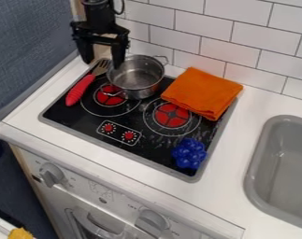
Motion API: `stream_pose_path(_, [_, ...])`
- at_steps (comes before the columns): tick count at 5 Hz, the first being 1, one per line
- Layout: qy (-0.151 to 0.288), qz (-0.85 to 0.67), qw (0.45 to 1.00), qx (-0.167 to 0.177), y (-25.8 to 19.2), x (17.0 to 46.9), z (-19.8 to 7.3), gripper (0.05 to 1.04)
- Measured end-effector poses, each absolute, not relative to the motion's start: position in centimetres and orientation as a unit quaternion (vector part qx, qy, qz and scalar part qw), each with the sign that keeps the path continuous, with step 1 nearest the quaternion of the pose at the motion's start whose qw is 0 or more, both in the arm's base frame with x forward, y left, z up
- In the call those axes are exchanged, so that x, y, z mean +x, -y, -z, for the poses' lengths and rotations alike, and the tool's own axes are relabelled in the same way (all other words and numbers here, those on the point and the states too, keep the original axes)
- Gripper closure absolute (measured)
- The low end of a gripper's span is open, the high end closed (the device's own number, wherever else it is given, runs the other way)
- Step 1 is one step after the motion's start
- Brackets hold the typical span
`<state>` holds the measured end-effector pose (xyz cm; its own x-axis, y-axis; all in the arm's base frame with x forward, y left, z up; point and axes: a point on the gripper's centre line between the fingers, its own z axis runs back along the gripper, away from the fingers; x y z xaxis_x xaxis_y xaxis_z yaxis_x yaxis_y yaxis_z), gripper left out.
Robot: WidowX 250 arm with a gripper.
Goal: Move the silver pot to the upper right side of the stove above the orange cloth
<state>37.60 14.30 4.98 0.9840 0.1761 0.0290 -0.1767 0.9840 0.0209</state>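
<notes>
The black gripper hangs at the upper left, over the back-left part of the stove, its two fingers spread apart. Its right finger stands at the left rim of the silver pot; whether they touch, I cannot tell. Upright and with nothing visible inside, the pot sits at the back of the stove, behind and partly over the left burner. An orange cloth lies folded over the stove's back-right corner, to the right of the pot.
A slotted spatula with a red handle lies along the stove's left side, under the gripper. A blue flower-shaped object rests at the front right. The grey sink is at the right, and a tiled wall rises behind.
</notes>
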Motion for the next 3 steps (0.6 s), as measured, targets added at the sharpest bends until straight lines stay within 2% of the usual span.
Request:
stream_pose_path(1, [-0.013, -0.091, 0.996, 0.021, -14.65, 37.43, -2.91, 0.083])
stream_pose_path(2, [-0.021, -0.089, 0.995, 0.028, -14.77, 37.69, -2.11, 0.118])
stream_pose_path(3, [-0.019, -0.088, 0.996, 0.025, -14.69, 37.75, -2.07, 0.384])
